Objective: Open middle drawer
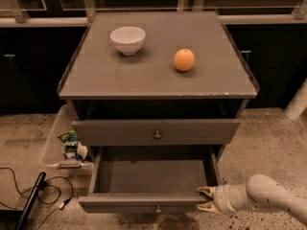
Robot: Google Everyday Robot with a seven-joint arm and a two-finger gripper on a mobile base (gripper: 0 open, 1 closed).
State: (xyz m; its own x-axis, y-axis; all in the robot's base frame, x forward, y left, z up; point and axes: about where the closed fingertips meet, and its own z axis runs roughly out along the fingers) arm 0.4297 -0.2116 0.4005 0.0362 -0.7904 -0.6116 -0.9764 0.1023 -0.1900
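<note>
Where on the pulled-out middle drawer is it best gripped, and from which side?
Grip the small round knob at the centre of the middle drawer's front panel, coming straight from the front. It juts out from the flat panel, and a centred pull should keep the box square. The gripper is at the drawer's right front corner.

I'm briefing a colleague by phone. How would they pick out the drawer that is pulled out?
Find the grey cabinet with a white bowl and an orange on top. Below the upper drawer, the open drawer juts toward the camera, with the hand at its right front corner. It alone shows its bare grey inside.
</note>
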